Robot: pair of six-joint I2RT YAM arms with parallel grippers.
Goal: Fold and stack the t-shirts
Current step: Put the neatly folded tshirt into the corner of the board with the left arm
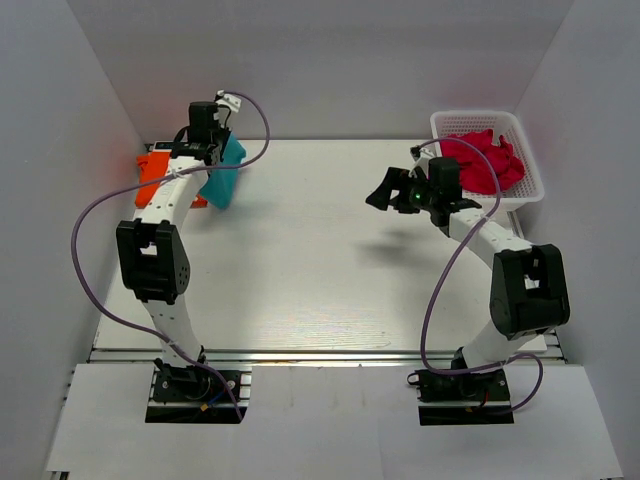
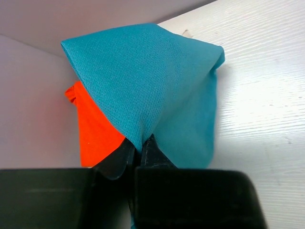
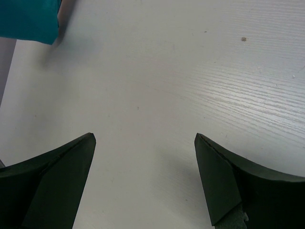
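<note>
My left gripper is shut on a fold of the teal t-shirt and holds it lifted at the table's far left corner. In the top view the teal shirt hangs below the left gripper. The orange t-shirt lies folded under and to the left of it, against the left wall, and shows in the top view. My right gripper is open and empty above bare table; in the top view it hovers left of the basket. A teal corner shows in the right wrist view.
A white mesh basket at the back right holds crumpled red-pink garments. White walls enclose the table on the left, back and right. Purple cables loop from both arms.
</note>
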